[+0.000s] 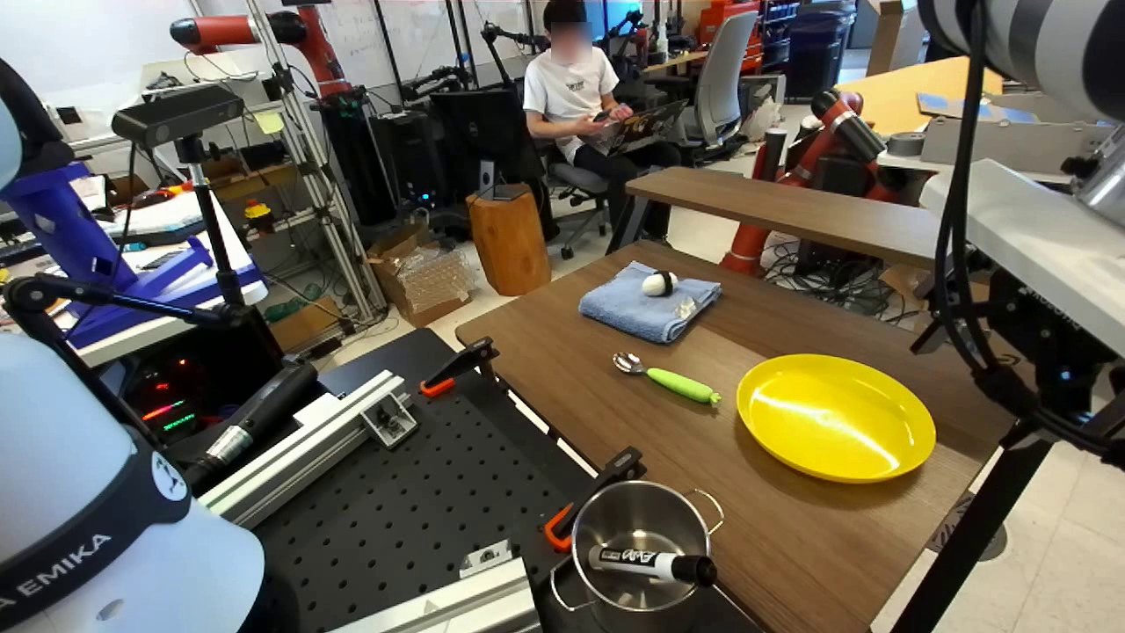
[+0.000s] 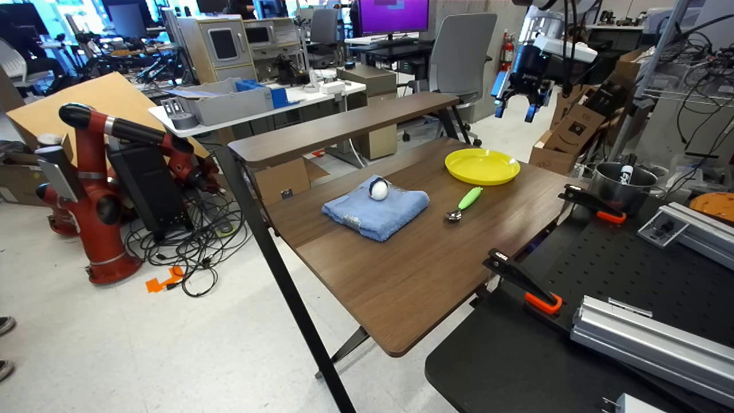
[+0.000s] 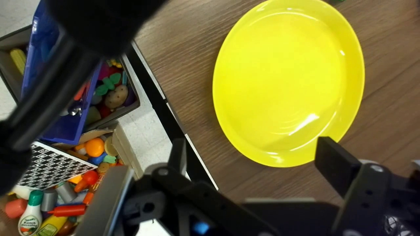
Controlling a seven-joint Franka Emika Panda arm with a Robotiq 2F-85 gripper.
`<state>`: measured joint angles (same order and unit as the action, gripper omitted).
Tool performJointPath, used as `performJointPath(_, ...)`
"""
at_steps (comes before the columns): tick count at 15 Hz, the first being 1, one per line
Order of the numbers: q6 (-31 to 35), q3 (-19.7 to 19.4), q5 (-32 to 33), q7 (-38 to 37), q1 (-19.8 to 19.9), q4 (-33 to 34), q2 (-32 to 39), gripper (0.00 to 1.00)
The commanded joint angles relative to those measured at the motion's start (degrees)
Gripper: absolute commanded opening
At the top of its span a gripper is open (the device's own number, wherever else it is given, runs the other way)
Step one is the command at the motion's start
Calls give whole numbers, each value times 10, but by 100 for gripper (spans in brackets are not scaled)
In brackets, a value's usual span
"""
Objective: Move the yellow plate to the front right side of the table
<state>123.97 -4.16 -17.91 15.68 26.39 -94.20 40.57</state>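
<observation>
In my wrist view I see my gripper [image 3: 252, 143] up close: its two fingers [image 3: 336, 165] are spread wide, and I hold nothing. The yellow plate [image 3: 288, 82] lies ahead of them, flat on the wood-grain table [image 3: 185, 72], a strip of wood between its rim and the table's edge. Only here, past that edge, do I get a cardboard box [image 3: 126, 144] of toy food [image 3: 94, 147] with a ranch dressing bottle [image 3: 31, 213] among it, and a checkered board [image 3: 55, 167]. In an exterior view I hang in the air, higher than the plate and apart from it; the plate sits near an end of the table. The green-handled spoon [image 2: 469, 199] lies just beside it, on the side toward the folded blue towel [image 2: 384, 219], which bears a white egg-shaped piece [image 2: 379, 191] with a dark band. A monitor [image 2: 394, 18] with a purple screen shows only here. In an exterior view I find a seated person [image 1: 573, 98] with a laptop [image 1: 646, 127], and I look down into the steel pot [image 1: 615, 510], where a marker [image 1: 646, 563] leans, its black cap past the rim. Here cables [image 1: 967, 114] cross in front of my gripper, so from there I cannot tell how far the fingers stand apart.
</observation>
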Motion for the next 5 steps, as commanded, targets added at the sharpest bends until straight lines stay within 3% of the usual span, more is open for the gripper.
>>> performJointPath(1,-2,-3,-2,1,-2,0,2,100)
performJointPath(5,-2,-3,-2,1,-2,-2,2,100)
